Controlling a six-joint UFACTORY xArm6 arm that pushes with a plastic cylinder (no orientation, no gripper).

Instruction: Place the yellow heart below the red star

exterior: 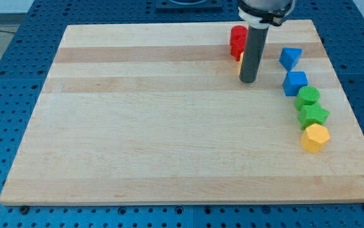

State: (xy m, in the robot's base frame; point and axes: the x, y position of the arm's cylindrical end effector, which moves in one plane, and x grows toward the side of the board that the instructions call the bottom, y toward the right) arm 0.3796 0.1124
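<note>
My tip (pixel 248 80) rests on the board near the view's top right. Red blocks (pixel 238 40) sit just left of the rod at the top edge; their shapes are hard to make out. A small yellow sliver (pixel 240 57) shows just below the red, pressed against the rod's left side and mostly hidden by it; its shape cannot be told. My tip is just below and to the right of that sliver.
To the right of the rod a line of blocks runs downward: a blue block (pixel 290 57), a blue cube (pixel 295 82), a green block (pixel 308 96), a green star (pixel 313 114) and a yellow hexagon (pixel 315 137). The wooden board (pixel 156 126) lies on a blue pegboard.
</note>
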